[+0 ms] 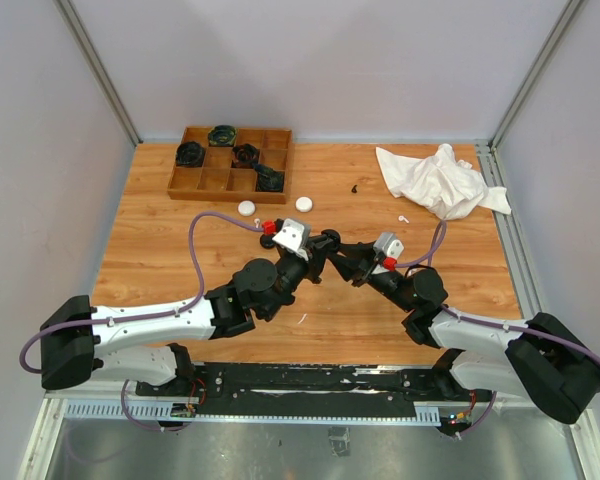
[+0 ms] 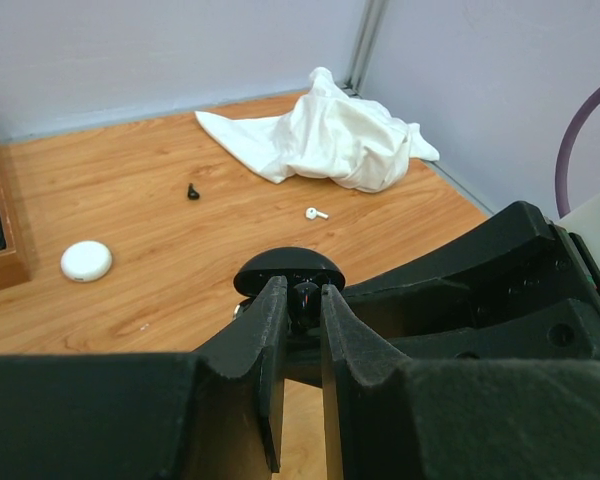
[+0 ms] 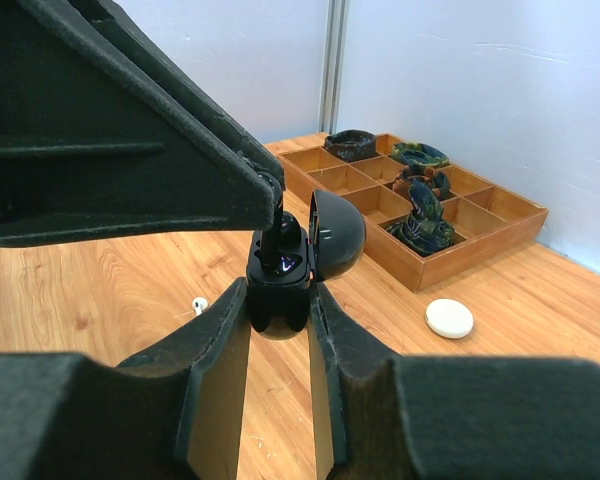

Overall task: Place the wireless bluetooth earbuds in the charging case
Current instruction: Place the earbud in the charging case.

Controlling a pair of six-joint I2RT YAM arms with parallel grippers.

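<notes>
- Nearest, in the right gripper [image 3: 280, 302]: clamps the body of the black charging case [image 3: 277, 318] firmly between both fingers, upright and off the table, with the lid [image 3: 336, 233] hinged open.
- Directly above, in the left gripper [image 2: 302, 300]: pinches a black earbud [image 3: 280, 238] between fingers closed almost to touching, tip down at the mouth of the case, beside a small blue glow inside.
- Looks like the seating step — lowering this bud into its well. Cannot tell how deep it sits, as the fingers hide it.
- Calls next for a short, straight push down along the well, then opening the left fingers, while bracing the case against the push.
- Further out on the table [image 1: 180, 250]: leaves a white earbud [image 1: 402, 217] and a second black earbud [image 1: 354, 187] loose, well apart from both grippers — probably the next pick.
- Farthest: shows two white puck cases [image 1: 246, 208] just in front of the wooden tray [image 1: 185, 190], and a crumpled white cloth [image 1: 440, 180] at the right.
</notes>
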